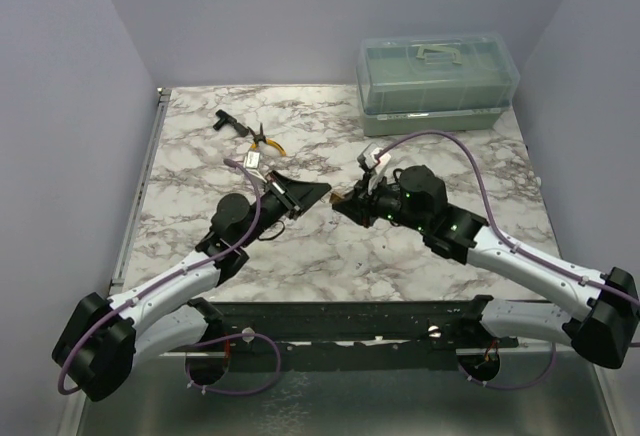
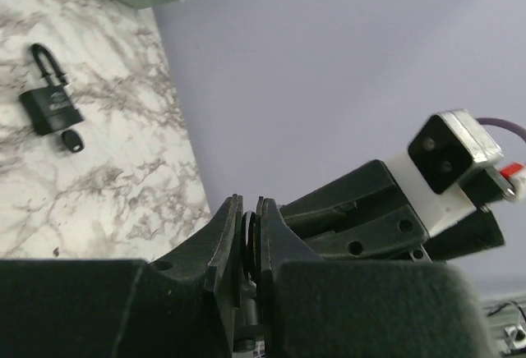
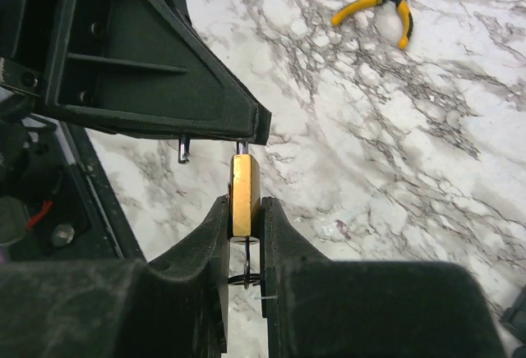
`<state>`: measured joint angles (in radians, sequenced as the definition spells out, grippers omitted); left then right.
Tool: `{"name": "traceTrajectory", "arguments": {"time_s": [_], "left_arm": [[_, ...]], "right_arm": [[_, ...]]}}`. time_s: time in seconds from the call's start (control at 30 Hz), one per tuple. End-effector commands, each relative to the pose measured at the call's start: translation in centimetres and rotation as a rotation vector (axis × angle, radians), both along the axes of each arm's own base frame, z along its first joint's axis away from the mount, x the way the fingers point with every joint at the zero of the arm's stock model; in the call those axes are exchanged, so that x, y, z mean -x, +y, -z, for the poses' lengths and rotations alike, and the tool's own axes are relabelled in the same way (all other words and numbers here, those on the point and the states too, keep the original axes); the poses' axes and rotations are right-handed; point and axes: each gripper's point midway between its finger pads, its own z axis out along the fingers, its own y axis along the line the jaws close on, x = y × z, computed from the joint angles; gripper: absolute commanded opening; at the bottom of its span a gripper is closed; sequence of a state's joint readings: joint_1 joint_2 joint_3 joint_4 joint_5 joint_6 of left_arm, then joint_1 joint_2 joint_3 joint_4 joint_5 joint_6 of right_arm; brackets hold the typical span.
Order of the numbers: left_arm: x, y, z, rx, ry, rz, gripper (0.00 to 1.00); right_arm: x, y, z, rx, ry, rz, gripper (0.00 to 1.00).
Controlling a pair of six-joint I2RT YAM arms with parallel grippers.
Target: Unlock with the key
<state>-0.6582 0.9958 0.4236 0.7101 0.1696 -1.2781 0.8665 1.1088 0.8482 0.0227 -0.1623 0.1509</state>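
Right gripper (image 3: pixel 245 206) is clamped on a small brass padlock (image 3: pixel 245 181), its two black, matte fingers pressed flat against the broad brass sides. The padlock stands edge-on, with its steel shackle (image 3: pixel 182 151) pointing away from the wrist. One shackle leg enters the body, while the other hangs free beside it, out of its hole. Under the padlock's lower end, deep between the fingers, a thin silver-grey key (image 3: pixel 246 251) shows only as a sliver with a fine wire ring; whether it sits in the keyhole cannot be told.

Left gripper (image 2: pixel 251 202) meets the padlock from the far side with its fingers almost together. A thin dark piece fills the slit, seemingly the shackle's bend.

Both are above a glossy white-and-grey marbled table (image 3: pixel 394 169). On the table lie yellow-handled pliers (image 3: pixel 382 9) and a black padlock (image 2: pixel 51 107).
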Motion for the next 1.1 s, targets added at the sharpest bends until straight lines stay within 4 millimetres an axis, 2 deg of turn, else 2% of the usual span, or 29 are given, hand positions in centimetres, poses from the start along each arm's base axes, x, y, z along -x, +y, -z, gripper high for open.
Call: {"name": "traceTrajectory", "arguments": {"time_s": [0.0, 0.23, 0.33, 0.53, 0.83, 1.07], "left_arm": [[0.2, -0.2, 4.7, -0.174, 0.174, 0.018, 0.08], [0.9, 1.0, 8.8, -0.336, 0.400, 0.013, 0.11], [1.0, 1.5, 9.1, -0.340, 0.432, 0.028, 0.11], [1.9, 2.1, 11.0, -0.369, 0.525, 0.073, 0.13], [1.7, 2.9, 14.3, -0.422, 0.633, 0.104, 0.33], [1.2, 3.4, 14.2, -0.420, 0.628, 0.098, 0.46]], "right_arm": [[-2.2, -0.7, -0.1, 0.087, -0.101, 0.085, 0.01], [-3.2, -0.3, 3.6, 0.264, -0.156, 0.177, 0.01], [-3.3, -0.1, 5.1, 0.322, -0.165, 0.189, 0.01], [-4.0, -0.8, 6.3, 0.370, -0.204, 0.250, 0.01], [-3.9, -0.8, 9.5, 0.477, -0.190, 0.268, 0.01], [-3.8, -1.3, 11.8, 0.531, -0.153, 0.285, 0.01]]}}
